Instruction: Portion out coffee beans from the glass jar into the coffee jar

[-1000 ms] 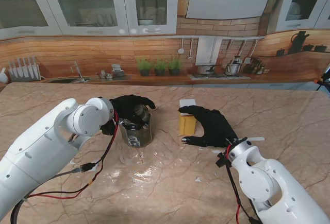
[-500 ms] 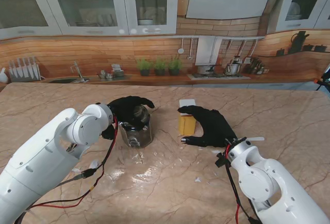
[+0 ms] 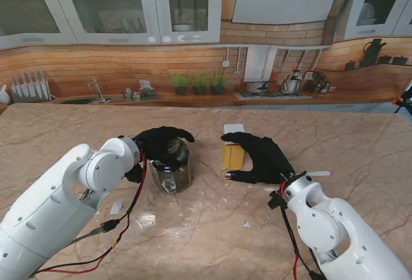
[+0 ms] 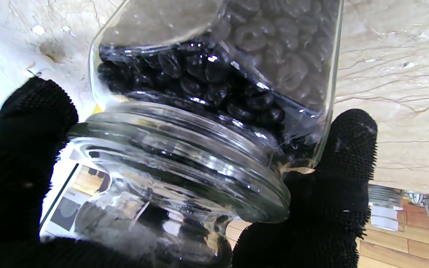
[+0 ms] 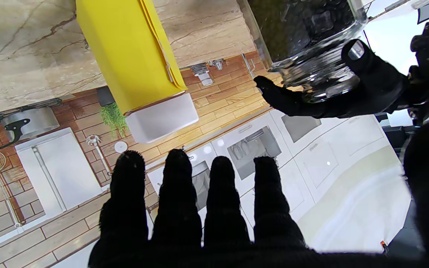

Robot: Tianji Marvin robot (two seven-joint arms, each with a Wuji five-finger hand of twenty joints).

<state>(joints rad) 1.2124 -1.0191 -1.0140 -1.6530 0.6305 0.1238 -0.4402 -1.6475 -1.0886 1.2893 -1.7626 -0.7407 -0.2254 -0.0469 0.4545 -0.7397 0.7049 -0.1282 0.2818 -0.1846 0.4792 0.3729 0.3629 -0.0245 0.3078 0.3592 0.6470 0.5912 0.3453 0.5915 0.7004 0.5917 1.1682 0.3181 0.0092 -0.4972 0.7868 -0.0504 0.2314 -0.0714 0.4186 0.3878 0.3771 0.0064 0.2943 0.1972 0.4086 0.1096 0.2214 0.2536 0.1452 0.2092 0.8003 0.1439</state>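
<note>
The glass jar (image 3: pixel 171 170) stands on the marble table a little left of centre, dark coffee beans filling its body. My left hand (image 3: pixel 161 141) in a black glove is shut on the jar's mouth from the side; the left wrist view has a finger and thumb on either side of the threaded rim (image 4: pixel 184 156). The coffee jar (image 3: pixel 233 152), yellow with a white lid, stands upright to the right of the glass jar (image 5: pixel 304 33). My right hand (image 3: pixel 264 158) is open beside the coffee jar (image 5: pixel 132 63), fingers (image 5: pixel 196 201) spread and straight, holding nothing.
Small white scraps (image 3: pixel 116 207) lie on the table (image 3: pixel 212 228) near my left forearm, and another (image 3: pixel 247 224) sits near my right wrist. A white flat item (image 3: pixel 317 174) pokes out behind the right hand. Kitchen counter and cabinets line the far edge.
My left arm has swung nearer to me and toward the centre, and the glass jar has shifted slightly nearer with the hand on it. The right hand has stayed put.
</note>
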